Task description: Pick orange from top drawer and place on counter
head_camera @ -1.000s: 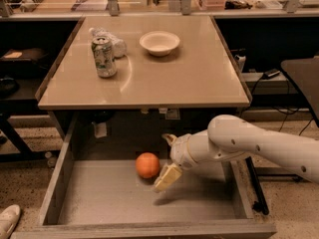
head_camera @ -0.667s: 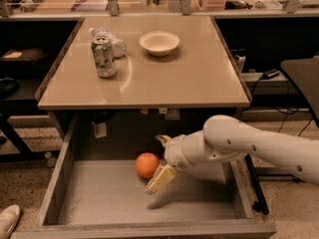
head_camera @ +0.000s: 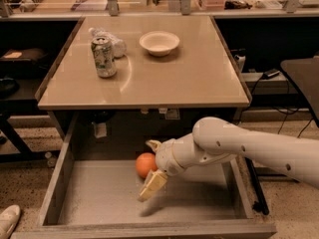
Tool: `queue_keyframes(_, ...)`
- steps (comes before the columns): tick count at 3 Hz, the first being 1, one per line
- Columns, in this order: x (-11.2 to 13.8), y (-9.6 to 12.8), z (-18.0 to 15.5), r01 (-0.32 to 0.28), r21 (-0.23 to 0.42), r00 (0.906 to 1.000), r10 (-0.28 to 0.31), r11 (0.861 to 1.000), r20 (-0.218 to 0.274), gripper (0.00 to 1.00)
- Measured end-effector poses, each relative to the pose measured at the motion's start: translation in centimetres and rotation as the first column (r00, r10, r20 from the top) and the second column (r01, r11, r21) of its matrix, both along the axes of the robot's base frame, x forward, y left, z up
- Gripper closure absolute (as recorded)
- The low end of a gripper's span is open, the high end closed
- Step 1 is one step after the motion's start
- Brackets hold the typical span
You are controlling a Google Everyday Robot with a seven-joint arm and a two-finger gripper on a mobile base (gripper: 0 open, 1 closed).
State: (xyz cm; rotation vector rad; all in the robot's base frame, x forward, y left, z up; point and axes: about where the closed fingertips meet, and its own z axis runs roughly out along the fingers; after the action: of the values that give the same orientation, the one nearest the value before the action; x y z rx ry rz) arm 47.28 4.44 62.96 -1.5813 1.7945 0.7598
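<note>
The orange [head_camera: 144, 163] lies on the grey floor of the open top drawer [head_camera: 94, 200], near its back middle. My gripper [head_camera: 145, 171] reaches in from the right on a white arm and is open. One finger [head_camera: 152, 145] stands behind the orange and the other finger [head_camera: 151, 185] in front of it, so the fruit sits between them. I cannot tell whether either finger touches it. The beige counter [head_camera: 184, 78] is above the drawer.
On the counter stand a drink can [head_camera: 104, 57], a crumpled clear bottle [head_camera: 116, 46] behind it and a white bowl [head_camera: 159, 42]. A cluttered shelf runs along the back. A shoe [head_camera: 7, 221] shows at the bottom left on the floor.
My gripper has moved left across the drawer toward the orange; its fingers now stand on either side of the fruit. The orange has not moved.
</note>
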Motion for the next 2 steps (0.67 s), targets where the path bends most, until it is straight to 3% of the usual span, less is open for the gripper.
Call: queue_keyframes(2, -0.01, 0.03, -0.01, -0.001, 0.000, 1.0000, 0.001, 1.000, 0.000, 0.43)
